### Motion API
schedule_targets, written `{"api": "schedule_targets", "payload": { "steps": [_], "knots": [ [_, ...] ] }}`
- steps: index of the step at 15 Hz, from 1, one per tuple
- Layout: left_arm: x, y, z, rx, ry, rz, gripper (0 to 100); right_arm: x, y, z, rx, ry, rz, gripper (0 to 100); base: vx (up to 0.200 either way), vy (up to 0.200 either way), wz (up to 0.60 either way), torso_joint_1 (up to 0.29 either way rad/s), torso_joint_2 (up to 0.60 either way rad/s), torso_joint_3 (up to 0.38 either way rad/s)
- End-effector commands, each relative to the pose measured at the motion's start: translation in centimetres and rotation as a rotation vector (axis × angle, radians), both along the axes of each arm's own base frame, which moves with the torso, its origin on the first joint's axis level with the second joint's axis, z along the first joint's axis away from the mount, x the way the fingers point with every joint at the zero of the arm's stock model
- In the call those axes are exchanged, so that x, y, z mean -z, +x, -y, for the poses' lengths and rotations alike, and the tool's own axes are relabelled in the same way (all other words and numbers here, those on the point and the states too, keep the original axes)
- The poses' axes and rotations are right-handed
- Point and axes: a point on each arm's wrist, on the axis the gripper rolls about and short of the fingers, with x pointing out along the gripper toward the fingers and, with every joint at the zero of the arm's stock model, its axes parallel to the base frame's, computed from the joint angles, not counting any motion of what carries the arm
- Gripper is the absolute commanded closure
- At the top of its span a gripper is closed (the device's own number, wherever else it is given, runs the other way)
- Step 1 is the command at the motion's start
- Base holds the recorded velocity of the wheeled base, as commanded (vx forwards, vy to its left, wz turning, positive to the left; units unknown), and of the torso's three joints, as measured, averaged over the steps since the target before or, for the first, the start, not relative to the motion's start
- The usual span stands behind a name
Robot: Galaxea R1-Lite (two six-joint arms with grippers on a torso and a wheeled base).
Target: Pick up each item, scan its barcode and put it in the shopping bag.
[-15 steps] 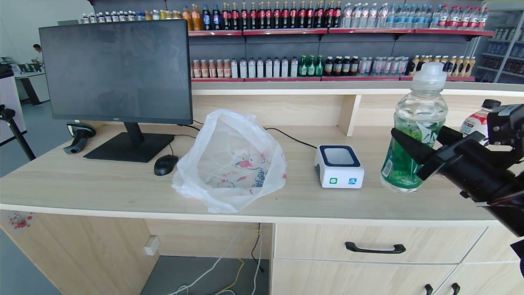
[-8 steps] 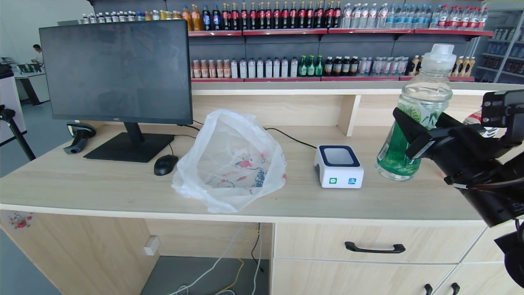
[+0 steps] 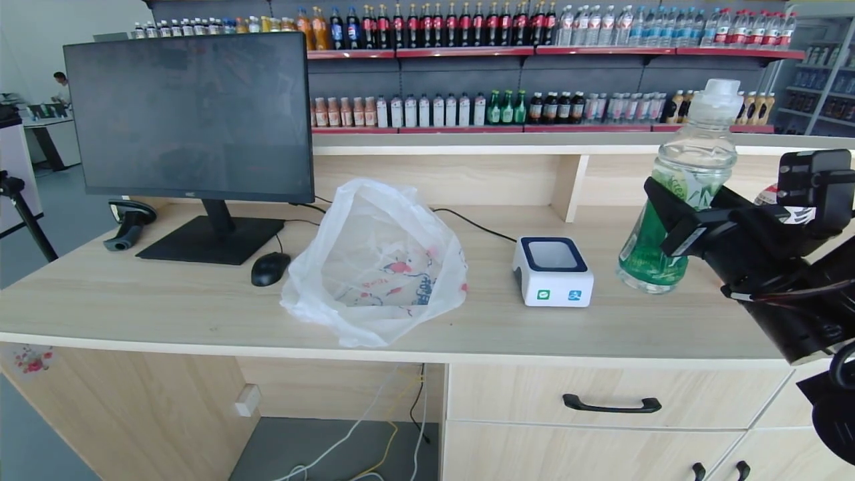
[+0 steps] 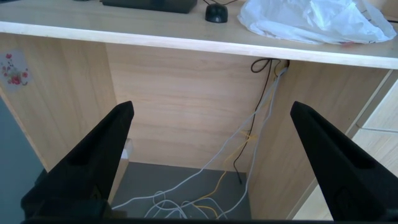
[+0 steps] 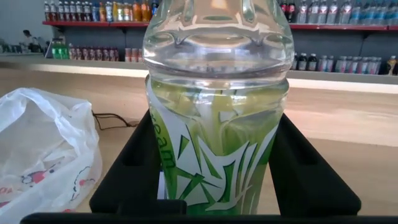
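A: Since a second ago, the bottle [image 3: 695,153] has risen off the surface [image 3: 200,307] and tipped. The right pincer [image 3: 671,204] is pinching its green label.

B: It hangs just right of the scanner [image 3: 553,270]. Best to turn the barcode toward the window first. The shopping bag [image 3: 377,260] lies further left. The left pincer [image 4: 211,112] is spread, low.

Light wood checkout counter [image 3: 167,307], head view. Dark monitor [image 3: 190,113] stands at left on black base, black mouse [image 3: 270,268] just beside base, handheld scanner [image 3: 129,224] at far left. White shopping bag [image 3: 377,264] slumps open mid-counter; boxy white barcode scanner [image 3: 552,270] sits near, to its right. Black cable [image 3: 474,224] trails behind both.
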Motion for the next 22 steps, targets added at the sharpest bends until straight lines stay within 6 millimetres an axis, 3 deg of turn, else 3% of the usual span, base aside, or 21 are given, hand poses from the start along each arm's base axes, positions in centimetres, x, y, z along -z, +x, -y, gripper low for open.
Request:
{"api": "schedule_targets", "payload": {
  "steps": [1,10,19,22],
  "knots": [
    [0.0,0.0,0.0,0.000,0.001,-0.001,0,-0.2,-0.1,0.5,0.017,0.002,0.009,100,0.000,0.000,0.00,0.000,0.00,0.000],
    [0.0,0.0,0.0,0.000,-0.001,-0.001,0,-1.5,-0.5,2.4,0.086,0.011,0.057,100,-0.022,0.000,0.00,0.000,0.00,0.002],
    [0.0,0.0,0.0,0.000,-0.001,-0.001,0,-2.0,-0.4,2.4,0.083,0.014,0.078,100,0.000,0.200,0.00,0.000,0.00,0.003],
    [0.0,0.0,0.0,0.000,-0.001,-0.001,0,-2.1,-0.4,2.4,0.083,0.015,0.081,100,0.000,0.000,0.00,0.000,0.00,0.000]
  ]
}}
